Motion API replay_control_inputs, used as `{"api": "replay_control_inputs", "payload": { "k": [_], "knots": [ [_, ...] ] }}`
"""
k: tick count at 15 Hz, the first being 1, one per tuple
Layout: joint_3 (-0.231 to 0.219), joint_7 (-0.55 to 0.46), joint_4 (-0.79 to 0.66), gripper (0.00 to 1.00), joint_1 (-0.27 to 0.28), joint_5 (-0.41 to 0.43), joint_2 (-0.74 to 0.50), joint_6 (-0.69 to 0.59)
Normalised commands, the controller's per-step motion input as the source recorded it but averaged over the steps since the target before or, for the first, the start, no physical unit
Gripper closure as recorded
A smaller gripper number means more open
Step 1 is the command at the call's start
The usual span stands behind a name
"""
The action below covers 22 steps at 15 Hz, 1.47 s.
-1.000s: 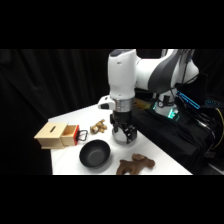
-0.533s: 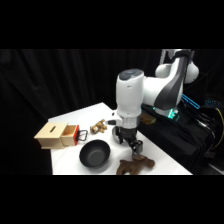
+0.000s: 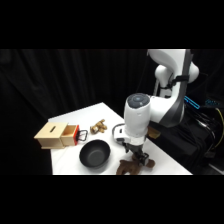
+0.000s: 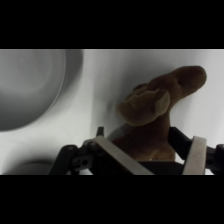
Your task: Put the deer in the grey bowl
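Note:
The deer (image 3: pixel 129 169) is a dark reddish-brown plush toy lying on the white table's front edge; in the wrist view the deer (image 4: pixel 160 100) fills the middle. My gripper (image 3: pixel 135 159) has come down right over it. In the wrist view the gripper (image 4: pixel 152 152) is open, one finger on each side of the deer's body, with a thin dark gap on the right side. The grey bowl is mostly hidden behind the arm; a bit of its pale rim (image 3: pixel 118 131) shows.
A black bowl (image 3: pixel 95 154) sits just left of the deer. A wooden box (image 3: pixel 56 135) with a red side stands at the table's left, and a small tan toy lies behind the black bowl. A bowl's rounded side (image 4: pixel 30 90) fills the wrist view's left.
The arm has swung right and toward the table's front, and the gripper has lowered from above the deer down around it.

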Motion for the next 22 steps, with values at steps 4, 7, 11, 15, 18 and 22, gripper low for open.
{"api": "replay_control_inputs", "payload": {
  "k": [4,7,11,15,18,22],
  "knots": [
    [-0.121,0.22,0.09,0.0,0.23,-0.152,0.13,0.11],
    [-0.125,0.09,0.15,0.0,0.108,-0.11,0.22,0.13],
    [-0.117,0.04,0.15,0.26,0.071,-0.076,0.18,0.12],
    [-0.135,0.07,0.06,0.59,0.109,-0.102,0.02,0.09],
    [-0.114,0.08,0.0,0.83,0.095,-0.109,-0.1,-0.02],
    [-0.095,0.09,-0.02,0.95,0.084,-0.108,-0.23,-0.21]
  ]
}}
